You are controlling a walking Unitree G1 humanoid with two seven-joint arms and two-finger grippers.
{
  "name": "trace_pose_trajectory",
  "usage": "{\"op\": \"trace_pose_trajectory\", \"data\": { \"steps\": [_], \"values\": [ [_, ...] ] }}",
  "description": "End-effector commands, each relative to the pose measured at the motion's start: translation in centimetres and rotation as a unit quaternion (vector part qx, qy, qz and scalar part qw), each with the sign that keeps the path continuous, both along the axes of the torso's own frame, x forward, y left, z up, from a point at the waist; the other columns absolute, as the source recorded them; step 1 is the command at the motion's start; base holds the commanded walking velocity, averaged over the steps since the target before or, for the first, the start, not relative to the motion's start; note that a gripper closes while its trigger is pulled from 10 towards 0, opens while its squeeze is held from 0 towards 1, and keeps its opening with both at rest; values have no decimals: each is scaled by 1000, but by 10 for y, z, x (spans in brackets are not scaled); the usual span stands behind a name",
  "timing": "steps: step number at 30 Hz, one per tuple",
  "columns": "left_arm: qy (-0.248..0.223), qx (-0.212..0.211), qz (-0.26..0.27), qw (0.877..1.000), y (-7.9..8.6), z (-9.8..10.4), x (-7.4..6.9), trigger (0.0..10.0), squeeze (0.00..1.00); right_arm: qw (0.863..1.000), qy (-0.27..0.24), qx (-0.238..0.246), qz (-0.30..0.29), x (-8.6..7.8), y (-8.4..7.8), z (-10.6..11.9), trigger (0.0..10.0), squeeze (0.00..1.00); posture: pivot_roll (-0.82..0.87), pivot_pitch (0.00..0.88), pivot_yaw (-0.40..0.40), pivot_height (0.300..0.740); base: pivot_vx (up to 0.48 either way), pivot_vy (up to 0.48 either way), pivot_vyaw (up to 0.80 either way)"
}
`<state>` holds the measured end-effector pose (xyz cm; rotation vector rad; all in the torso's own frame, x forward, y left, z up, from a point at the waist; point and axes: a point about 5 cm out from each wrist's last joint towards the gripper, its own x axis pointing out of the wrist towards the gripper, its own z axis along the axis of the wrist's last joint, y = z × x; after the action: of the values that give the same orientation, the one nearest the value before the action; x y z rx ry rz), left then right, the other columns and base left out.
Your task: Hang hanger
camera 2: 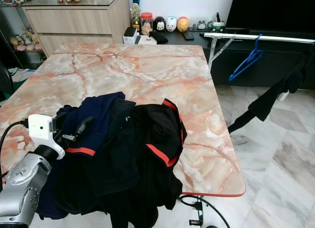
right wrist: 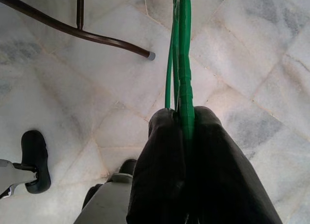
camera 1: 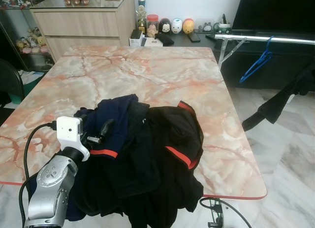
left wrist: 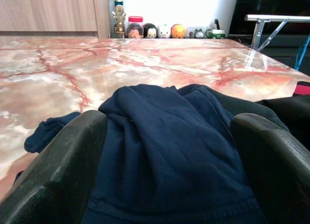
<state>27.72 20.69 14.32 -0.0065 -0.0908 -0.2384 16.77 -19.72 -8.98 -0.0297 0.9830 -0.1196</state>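
Green thin plastic hanger (right wrist: 181, 50) pinched between right gripper (right wrist: 186, 137) fingers, frame centre | light, stiff, slippery; grip low | left gripper (left wrist: 167, 156) fingers wide around navy garment (left wrist: 164, 137), lower left.

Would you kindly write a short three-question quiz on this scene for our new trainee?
1. True or false: the right gripper is shut on a green hanger.
2. What hangs on the rail beyond the table? A) blue hanger B) towel C) bag
3. Fill in: the left gripper's fingers stand open on either side of a fold of ____ cloth.

Key: 1 true; 2 A, the blue hanger; 3 navy.
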Motion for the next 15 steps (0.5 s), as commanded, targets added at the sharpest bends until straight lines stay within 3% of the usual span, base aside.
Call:
{"op": "trace_pose_trajectory", "data": {
  "steps": [1, 15],
  "values": [
    [-6, -1, -5, 1000, -1, 1, 1, 10000, 0, 1000, -8, 1, -3, 3, 0, 1, 10000, 0, -70, 0, -11, 740, -266, 0, 0],
    [-6, -1, -17, 1000, -4, 1, 2, 10000, 0, 1000, -6, 3, -4, 1, 1, 0, 10000, 0, -76, 0, 0, 740, -286, 0, 0]
  ]
}}
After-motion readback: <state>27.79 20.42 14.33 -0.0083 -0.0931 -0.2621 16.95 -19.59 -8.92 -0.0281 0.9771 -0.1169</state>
